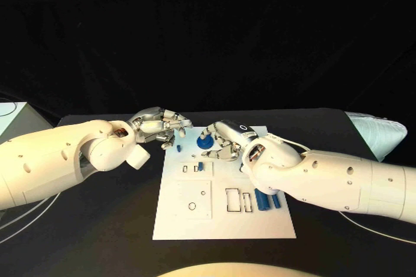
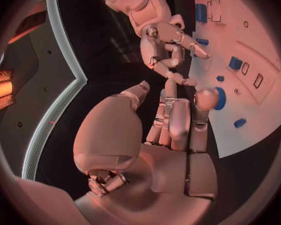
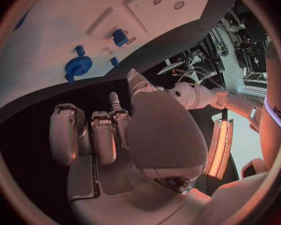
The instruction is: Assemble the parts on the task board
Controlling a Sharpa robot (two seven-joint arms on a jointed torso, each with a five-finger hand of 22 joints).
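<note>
The white task board (image 1: 223,220) lies in the middle of the black table. A round blue part (image 1: 206,142) stands near its far edge, with a small blue part (image 1: 180,148) beside it and another blue piece (image 1: 199,167) in a slot nearer me. My left hand (image 1: 160,125) hovers at the board's far left corner, fingers stretched out and holding nothing; one fingertip (image 2: 206,97) is close to the round blue part (image 2: 220,98). My right hand (image 1: 227,139) hangs over the far edge just right of the round part, fingers bent and apart, with nothing in them.
Two long blue pieces (image 1: 263,200) lie on the board's right side under my right forearm. A raised square plate (image 1: 194,199) with small holes sits at the board's left. A pale object (image 1: 377,133) lies at the table's far right, a white box (image 1: 13,118) at far left.
</note>
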